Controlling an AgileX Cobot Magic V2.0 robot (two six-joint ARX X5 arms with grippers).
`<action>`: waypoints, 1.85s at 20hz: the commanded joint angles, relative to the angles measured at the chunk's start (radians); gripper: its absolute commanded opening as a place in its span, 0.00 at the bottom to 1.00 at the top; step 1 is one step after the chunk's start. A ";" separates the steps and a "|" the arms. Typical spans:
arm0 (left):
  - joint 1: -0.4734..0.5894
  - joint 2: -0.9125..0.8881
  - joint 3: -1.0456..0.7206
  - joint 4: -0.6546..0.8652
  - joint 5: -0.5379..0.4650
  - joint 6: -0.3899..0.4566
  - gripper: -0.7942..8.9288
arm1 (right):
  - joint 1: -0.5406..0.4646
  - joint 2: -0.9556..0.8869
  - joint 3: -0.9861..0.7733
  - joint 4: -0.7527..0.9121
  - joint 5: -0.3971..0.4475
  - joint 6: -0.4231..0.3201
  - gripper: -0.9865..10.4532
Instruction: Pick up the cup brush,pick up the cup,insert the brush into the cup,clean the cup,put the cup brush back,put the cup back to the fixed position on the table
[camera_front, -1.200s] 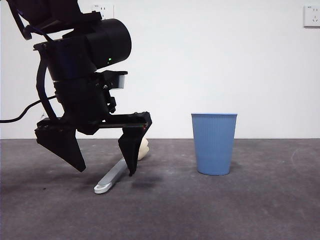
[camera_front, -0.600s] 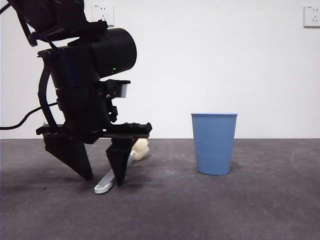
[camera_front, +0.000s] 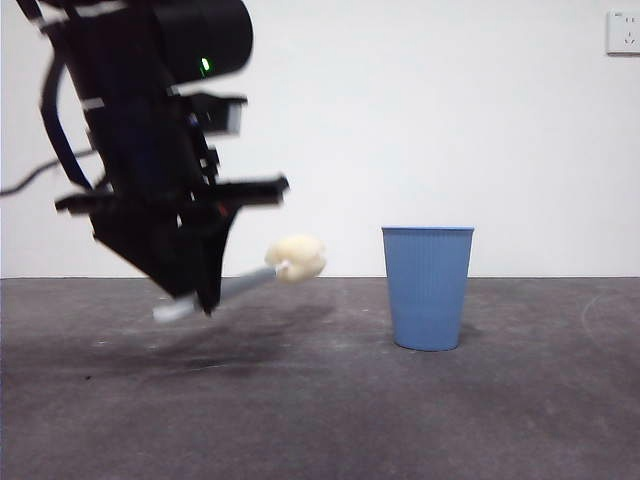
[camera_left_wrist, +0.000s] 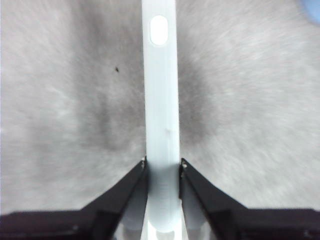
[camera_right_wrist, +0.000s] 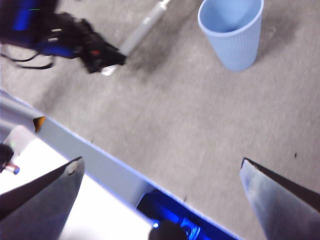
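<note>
Dark grey counter (camera_front: 520, 400) is running under a plain white wall, scuffed but bare around the work area. I am holding the cup brush (camera_front: 262, 276) clear of the surface in my left end effector (camera_left_wrist: 163, 167), whose jaws are pinched tight on the flat grey handle near its white looped end. Gripping that far back is leaving the pale-yellow sponge head free, pointing toward 3 o'clock in the front view, which I judge suits insertion. The cup (camera_front: 428, 287) is standing upright on the counter, well apart from the brush at 3 o'clock, mouth up. My right wrist view is looking down into it: nothing is showing inside. My right end effector (camera_right_wrist: 162, 175) is waiting back at the counter edge, jaws spread wide, holding nothing. Cup pickup is not yet done.
</note>
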 joint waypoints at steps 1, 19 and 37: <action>-0.003 -0.100 -0.002 -0.048 -0.001 0.070 0.07 | 0.009 0.039 0.001 0.073 -0.002 0.040 0.61; -0.003 -0.622 -0.002 -0.477 0.000 0.181 0.07 | 0.459 0.359 -0.586 1.247 0.624 0.315 0.61; -0.006 -0.622 -0.002 -0.495 0.003 0.157 0.07 | 0.339 0.953 -0.581 2.056 0.610 0.200 0.61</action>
